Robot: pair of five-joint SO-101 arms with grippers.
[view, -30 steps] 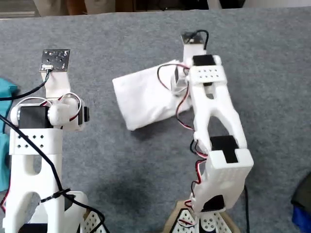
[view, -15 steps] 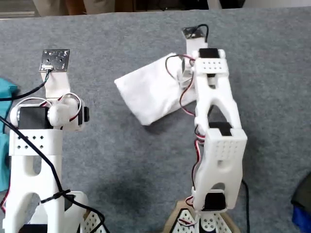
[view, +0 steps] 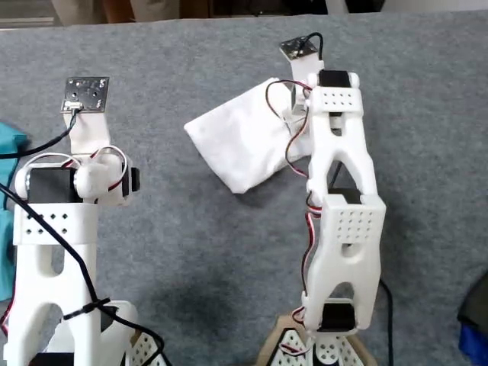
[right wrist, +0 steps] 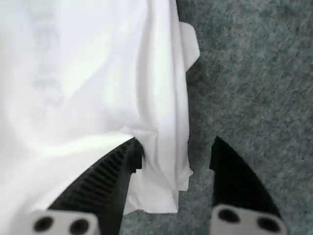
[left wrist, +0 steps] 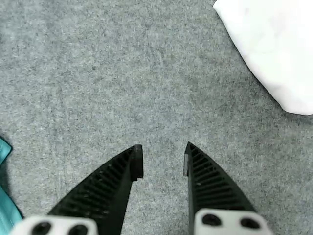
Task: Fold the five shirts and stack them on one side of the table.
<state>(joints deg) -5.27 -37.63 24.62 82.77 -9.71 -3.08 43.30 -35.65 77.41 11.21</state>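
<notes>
- white shirt point(view: 240, 141) folded into a rough rectangle on the grey table point(view: 191, 252), toward the far middle; in the high view it lies skewed, long axis apparently on a diagonal from near-left to far-right; one corner points at the near side, one at the left arm point(view: 57, 229); its right end is hidden under the right arm point(view: 339, 175)
- right arm stretched out over the table, wrist over the shirt's right edge
- right gripper point(right wrist: 177, 143) spread wide, nothing clamped; it straddles the shirt point(right wrist: 88, 73) edge, one finger point(right wrist: 115, 171) over the cloth, the other finger point(right wrist: 230, 181) over bare table; cannot tell if they touch the cloth
- shirt edge there shows stacked, slightly rumpled layers
- left gripper point(left wrist: 163, 148) released, holding nothing, over bare table; shirt corner point(left wrist: 274, 44) well apart from its tips
- left arm on the near left, apart from the shirt
- teal cloth point(view: 9, 141) at the table's left edge beside the left arm, also at the edge of the left wrist view point(left wrist: 6, 205)
- dark blue thing point(view: 474, 320) at the near right edge; cannot tell what it is
</notes>
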